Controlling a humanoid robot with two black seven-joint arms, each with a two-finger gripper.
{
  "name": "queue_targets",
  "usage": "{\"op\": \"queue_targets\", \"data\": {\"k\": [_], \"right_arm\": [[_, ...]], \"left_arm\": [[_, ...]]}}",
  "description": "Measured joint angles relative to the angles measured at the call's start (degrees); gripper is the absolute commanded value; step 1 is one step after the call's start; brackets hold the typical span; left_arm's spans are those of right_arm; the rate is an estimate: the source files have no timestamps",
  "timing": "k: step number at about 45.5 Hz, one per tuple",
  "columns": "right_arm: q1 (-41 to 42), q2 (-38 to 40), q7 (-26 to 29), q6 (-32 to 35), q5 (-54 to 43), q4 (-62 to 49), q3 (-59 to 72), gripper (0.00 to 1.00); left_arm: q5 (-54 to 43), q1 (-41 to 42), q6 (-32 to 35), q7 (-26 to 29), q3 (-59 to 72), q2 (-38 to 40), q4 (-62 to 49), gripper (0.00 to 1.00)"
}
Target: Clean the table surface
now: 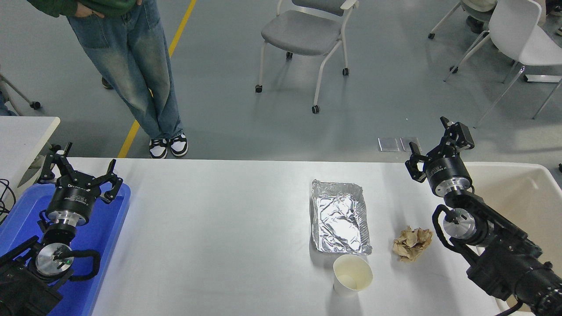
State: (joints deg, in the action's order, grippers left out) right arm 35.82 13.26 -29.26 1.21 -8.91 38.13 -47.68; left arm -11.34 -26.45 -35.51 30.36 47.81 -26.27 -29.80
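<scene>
The smooth white table surface (pixel 219 228) is spread wide, bearing a crinkled foil tray (pixel 340 217), paper cup (pixel 352 274) and crumpled brown paper (pixel 412 243) toward its right edge. Both the left gripper (pixel 81 169) and the right gripper (pixel 439 142) are held spread apart.

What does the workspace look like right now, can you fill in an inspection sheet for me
Surface: white table, bare on its left half.
Job's things: foil tray, paper cup upright just in front of it, crumpled paper to their right.
Clutter: blue tray at the left edge; cream bin at the right.
Grippers: left gripper open over the blue tray; right gripper open beyond the far right edge, holding nothing.
Cables: black cable at far left.
Surroundings: person standing, chairs, second table.
</scene>
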Motion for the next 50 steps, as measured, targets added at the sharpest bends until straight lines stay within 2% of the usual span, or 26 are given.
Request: {"op": "queue_targets", "data": {"k": [50], "right_arm": [[0.17,0.33,-0.01,-0.50,0.06,0.33,-0.99,0.99]], "left_arm": [[-0.08,0.01,0.00,0.04,0.00,0.04,0.00,1.00]]}}
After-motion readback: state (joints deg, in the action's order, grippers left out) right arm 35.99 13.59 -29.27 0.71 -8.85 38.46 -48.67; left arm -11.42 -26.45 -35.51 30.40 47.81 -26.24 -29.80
